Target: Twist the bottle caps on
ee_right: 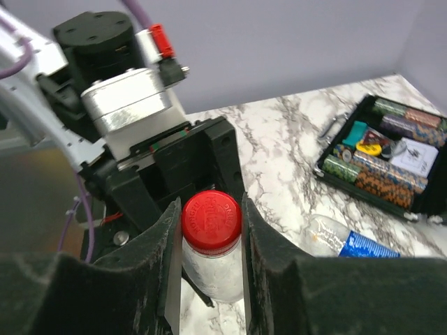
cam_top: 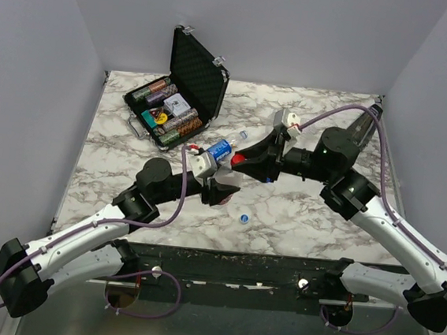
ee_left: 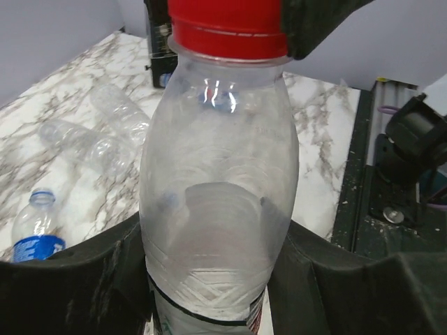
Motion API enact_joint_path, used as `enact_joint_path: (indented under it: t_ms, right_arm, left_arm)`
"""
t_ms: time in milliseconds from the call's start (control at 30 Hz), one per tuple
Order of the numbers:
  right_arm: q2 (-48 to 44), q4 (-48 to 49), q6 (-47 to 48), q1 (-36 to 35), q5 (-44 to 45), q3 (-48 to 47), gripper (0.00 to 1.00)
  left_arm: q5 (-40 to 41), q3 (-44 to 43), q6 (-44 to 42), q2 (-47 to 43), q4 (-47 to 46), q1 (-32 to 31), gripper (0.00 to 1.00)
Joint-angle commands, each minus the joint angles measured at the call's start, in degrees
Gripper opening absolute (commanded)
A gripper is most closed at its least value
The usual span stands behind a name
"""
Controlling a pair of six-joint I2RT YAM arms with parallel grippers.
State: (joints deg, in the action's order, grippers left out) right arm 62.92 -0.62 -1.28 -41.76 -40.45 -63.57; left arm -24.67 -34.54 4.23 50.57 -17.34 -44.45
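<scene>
A clear bottle [ee_left: 216,209] with a red-and-white label edge stands between the fingers of my left gripper [ee_left: 213,269], which is shut on its body. A red cap [ee_right: 211,222] sits on its neck. My right gripper [ee_right: 211,225] is shut on that cap, one finger pressed to each side. From above, the two grippers meet mid-table: left gripper [cam_top: 220,188], right gripper [cam_top: 242,159], red cap [cam_top: 238,159] between them. A blue-label bottle [cam_top: 220,148] lies capped just behind. A loose blue cap [cam_top: 244,217] lies on the table in front.
An open black case [cam_top: 185,92] of poker chips stands at the back left. Two more clear bottles [ee_left: 105,132] lie on the marble beyond the held one. The blue-label bottle [ee_right: 353,244] lies between the grippers and the case [ee_right: 391,157].
</scene>
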Motion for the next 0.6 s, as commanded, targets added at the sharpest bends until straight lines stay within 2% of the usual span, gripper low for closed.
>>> enact_joint_path:
  t_ms: [0, 100, 167, 233, 300, 367, 433, 567]
  right_arm:
    - [2.21, -8.86, -9.6, -5.25, 28.55, -0.15, 0.01]
    - [2.91, -8.35, -13.04, -7.54, 33.4, -0.15, 0.01]
    - [2.65, -7.56, -13.92, -7.9, 33.33, -0.24, 0.02]
    - [1.69, -6.85, -13.75, -7.9, 33.06, -0.5, 0.1]
    - [-0.41, -6.85, -12.35, -7.81, 32.98, -0.85, 0.26]
    - [-2.96, -6.85, -10.51, -7.38, 32.54, -0.77, 0.52]
    - [-5.25, -5.8, -9.01, -6.06, 29.74, 0.37, 0.7]
    - [-9.12, -1.59, -6.11, -3.68, 25.07, 7.56, 0.91]
  left_arm:
    - [18.32, 0.88, -3.97, -3.19, -1.91, -1.43, 0.5]
    - [22.46, 1.23, -5.72, -3.54, -1.55, -1.96, 0.5]
    - [23.08, 0.89, -5.72, -3.63, -1.03, -1.87, 0.5]
    - [23.26, 1.06, -5.02, -3.63, -1.11, -1.79, 0.5]
    - [23.61, 1.32, -4.49, -3.63, -1.55, -1.61, 0.5]
    - [24.22, 1.67, -1.69, -4.07, -2.16, -1.08, 0.5]
    - [24.14, 2.11, 0.68, -4.42, -3.13, 0.06, 0.49]
    - [23.88, 3.43, 6.04, -5.48, -5.85, 2.43, 0.5]
